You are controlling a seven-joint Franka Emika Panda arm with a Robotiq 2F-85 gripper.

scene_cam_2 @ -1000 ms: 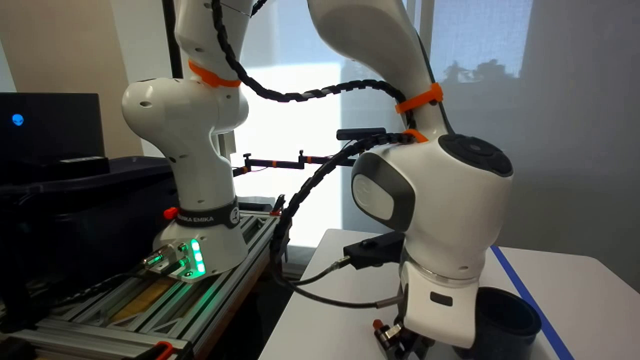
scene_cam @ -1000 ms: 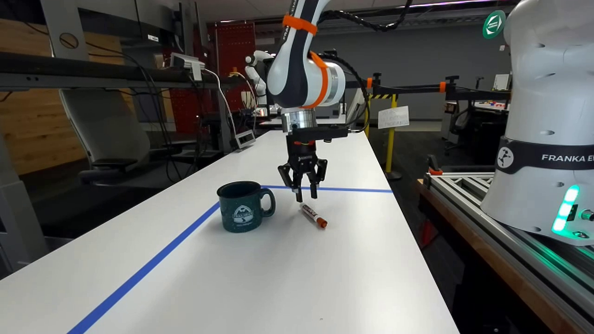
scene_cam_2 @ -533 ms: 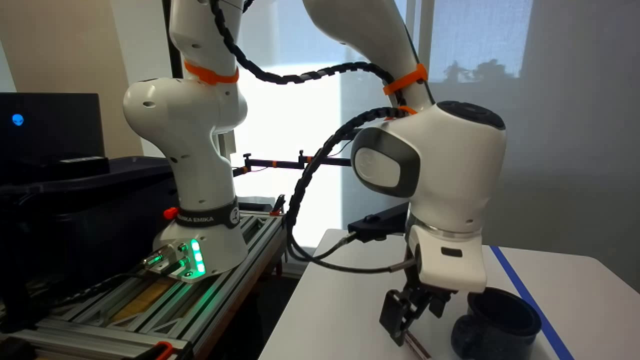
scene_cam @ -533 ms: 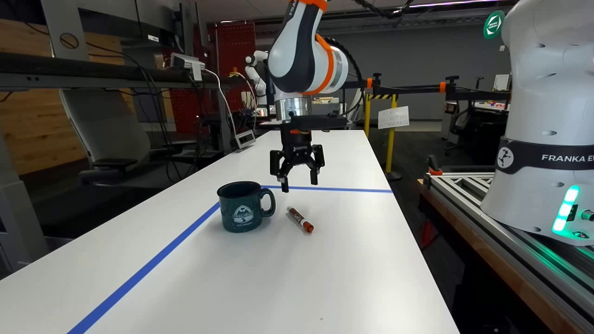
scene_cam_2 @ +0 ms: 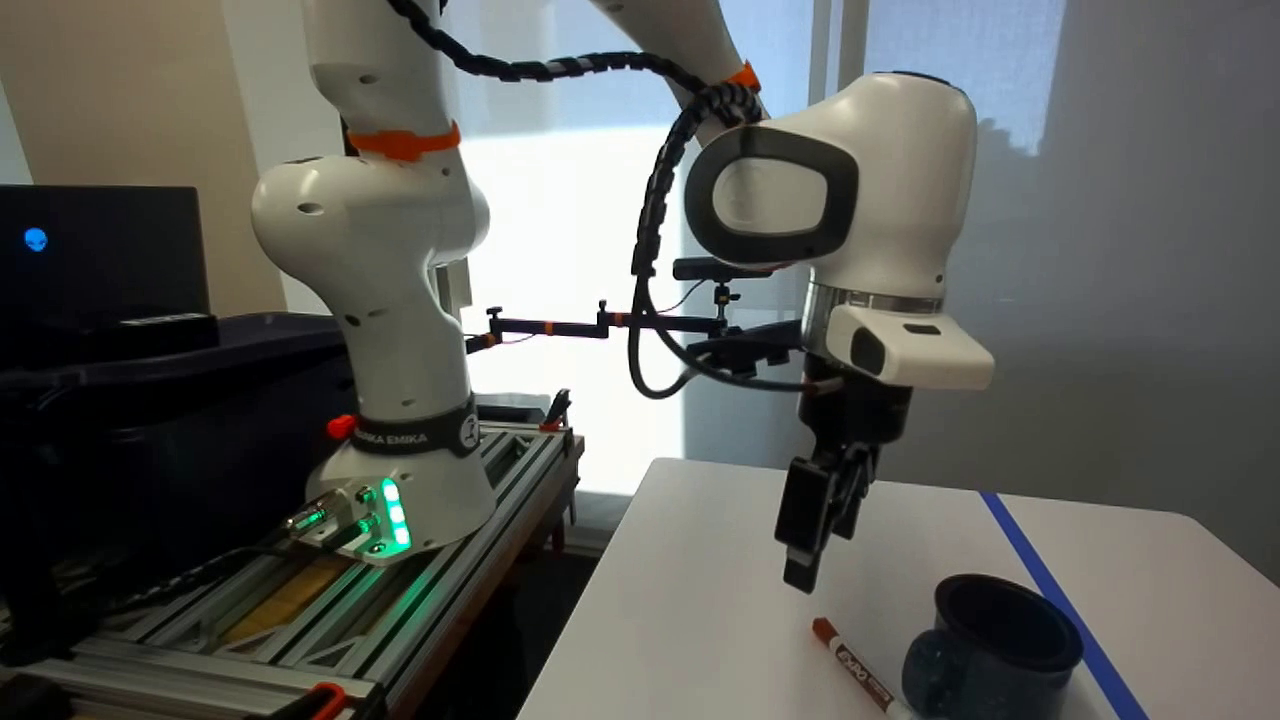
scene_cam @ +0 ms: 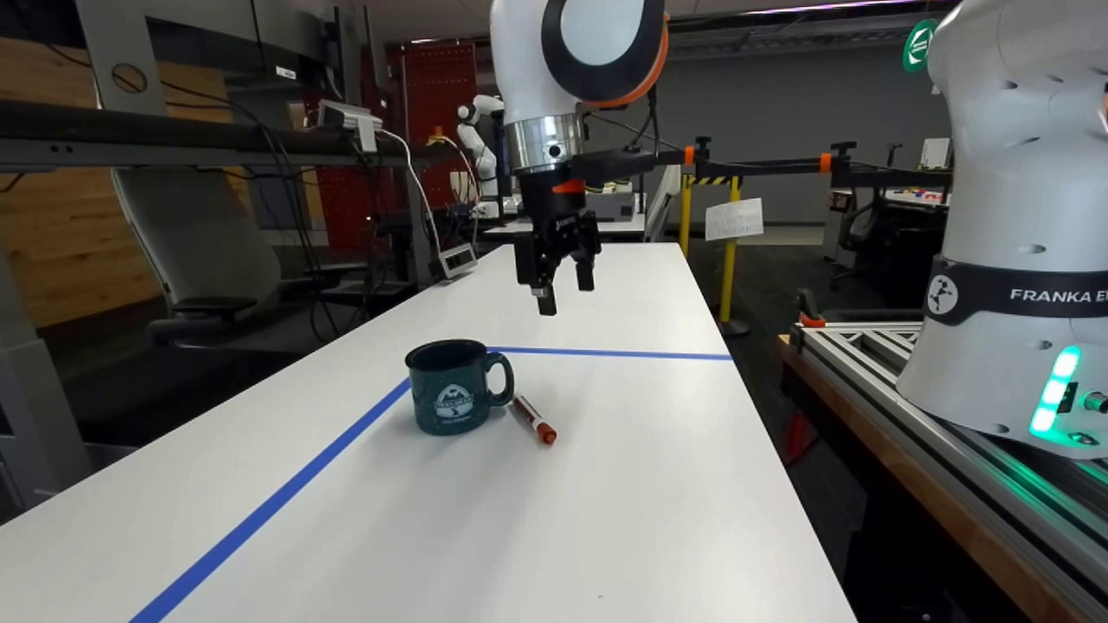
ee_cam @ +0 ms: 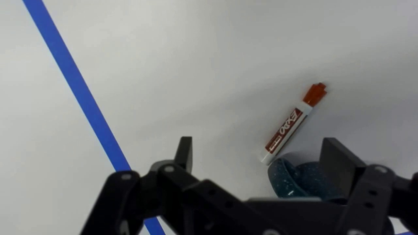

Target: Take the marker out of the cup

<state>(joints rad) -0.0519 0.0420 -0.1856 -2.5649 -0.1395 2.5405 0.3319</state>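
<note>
The marker [ee_cam: 284, 131], white with a dark red label and an orange-red cap, lies on the white table outside the cup. Both exterior views show it too, beside the handle of the cup [scene_cam: 452, 394]. Its white end is right at that handle; whether they touch I cannot tell. The dark teal cup [scene_cam_2: 1010, 655] stands upright; in the wrist view only part of the cup [ee_cam: 283, 181] shows below the fingers. My gripper [scene_cam: 566, 292] hangs well above the table, higher than the cup. In the wrist view the gripper [ee_cam: 257, 140] is open, fingers wide apart, holding nothing.
Blue tape [scene_cam: 286, 484] runs along the table [scene_cam: 658, 502], passing behind the cup, with another strip crossing farther back. A shelf frame [scene_cam: 216, 134] borders one long side. The arm's base [scene_cam_2: 410, 500] stands on a metal rail beside the opposite side.
My gripper has opened wider and risen away from the table. The marker, loose on the table, has rolled towards the cup's handle. The cup has stayed in place.
</note>
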